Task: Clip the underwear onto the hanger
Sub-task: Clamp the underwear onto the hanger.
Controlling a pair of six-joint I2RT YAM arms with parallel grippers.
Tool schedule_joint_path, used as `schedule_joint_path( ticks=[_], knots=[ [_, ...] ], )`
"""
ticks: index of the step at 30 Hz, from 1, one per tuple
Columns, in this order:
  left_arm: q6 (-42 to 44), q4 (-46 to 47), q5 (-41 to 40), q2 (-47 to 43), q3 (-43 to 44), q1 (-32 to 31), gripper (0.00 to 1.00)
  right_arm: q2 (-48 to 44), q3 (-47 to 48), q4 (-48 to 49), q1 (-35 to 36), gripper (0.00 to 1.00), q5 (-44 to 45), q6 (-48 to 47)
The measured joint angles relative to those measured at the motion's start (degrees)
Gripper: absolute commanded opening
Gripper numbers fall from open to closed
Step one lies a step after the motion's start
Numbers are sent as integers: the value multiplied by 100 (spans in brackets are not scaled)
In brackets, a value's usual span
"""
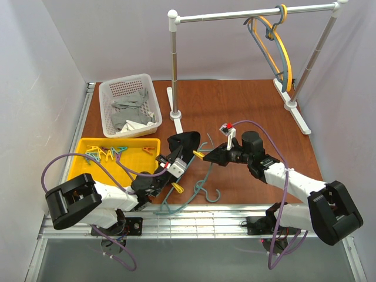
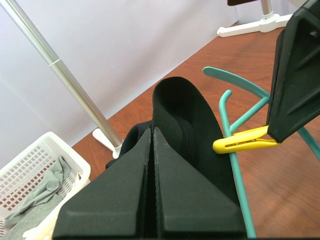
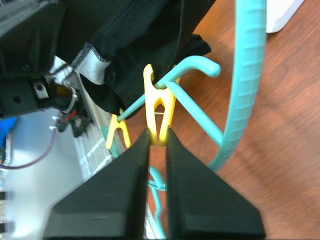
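underwear (image 1: 187, 143), one black piece, is lifted off the worktop (image 1: 258, 117) near its middle, pinched in the left end effector (image 1: 174, 160), whose two fingers are pressed together on the fabric. in the left wrist view the cloth arches up just beyond the fingertips.

one teal hanger (image 3: 245, 75) lies tilted, one side raised off the worktop, under and just right of the underwear, its hook pointing toward the arm bases.

two yellow clips are at the hanger. the first clip (image 3: 159, 112) is squeezed at its tail between the narrow fingers of the right end effector (image 3: 157, 135). its mouth straddles a thin teal bar of the hanger and reaches the lower edge of the black fabric; whether it has bitten onto the cloth i cannot tell. the second clip (image 3: 118, 134) sits on the hanger well apart from the first, nearer the bases, held by neither arm.

one yellow tray (image 1: 141, 161) lies at the left with a loose cluster of coloured clips, too tangled to count. behind it, one white basket (image 1: 106, 111) holds crumpled grey cloths (image 1: 132, 108).

one rail (image 1: 223, 16) on two posts stands at the back. two hangers hang at its right end, one yellow hanger (image 1: 282, 13) and one grey-blue hanger (image 1: 251, 26), side by side and overlapping.
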Motion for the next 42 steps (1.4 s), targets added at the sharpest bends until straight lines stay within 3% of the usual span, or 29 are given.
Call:
schedule_joint_path(
  ticks=[5,15,28,30,31,32,34,35,37,42],
  knots=[
    [-24,0,11,-57,-9,0,0,2,15,57,0,29,-24,-4],
    [-44,-4,46,-125,-72,0,0,63,35,173,26,50,-26,-7],
    [-85,0,22,-96,-81,0,0,85,44,170,37,52,-24,-11],
    [-105,22,-46,35,-76,0,14,79,44,170,37,52,-24,-11],
    [-131,26,-133,162,-63,0,26,66,44,170,37,52,-20,-11],
    [-133,28,-214,278,-39,0,46,50,44,170,37,52,-17,-13],
    [-192,39,-417,501,35,0,61,-4,42,168,37,52,13,-15],
    [-203,39,-535,597,79,0,91,-42,35,170,37,52,28,-17],
    [-278,42,-748,739,168,0,96,-129,22,168,37,52,81,-33],
    [-326,63,-1235,791,330,0,98,-372,-22,160,37,52,153,-66]
  ],
)
